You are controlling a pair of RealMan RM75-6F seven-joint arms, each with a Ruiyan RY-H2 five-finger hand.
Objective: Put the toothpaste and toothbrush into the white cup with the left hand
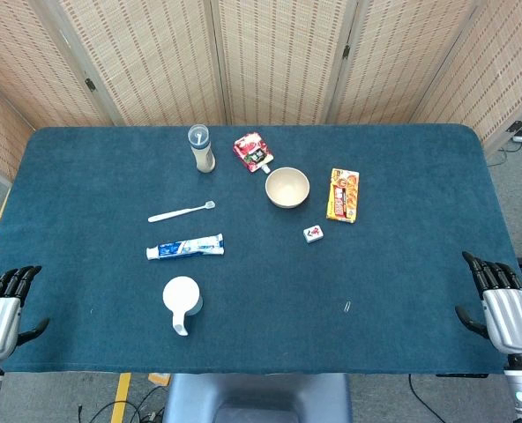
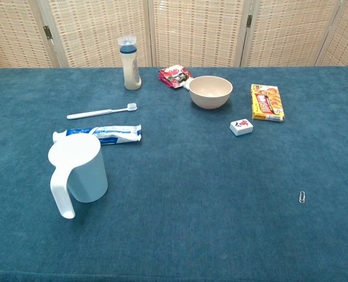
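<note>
Step in hand: none begun. The left hand (image 1: pixel 1 308) rests at the near table edge, fingers apart, holding nothing; the right hand (image 1: pixel 499 300) likewise.

White cup (image 2: pixel 80 170): upright, ahead and to the right of the left hand.

Toothpaste (image 2: pixel 100 134): flat, just beyond the cup.

Toothbrush (image 2: pixel 101 111): flat, farther out.

Next move: a reach forward-right past the cup, likely the only obstruction.

Also present, farther right: bottle (image 2: pixel 130 64), bowl (image 2: pixel 210 91), red pouch (image 2: pixel 175 76), yellow box (image 2: pixel 267 102).
</note>
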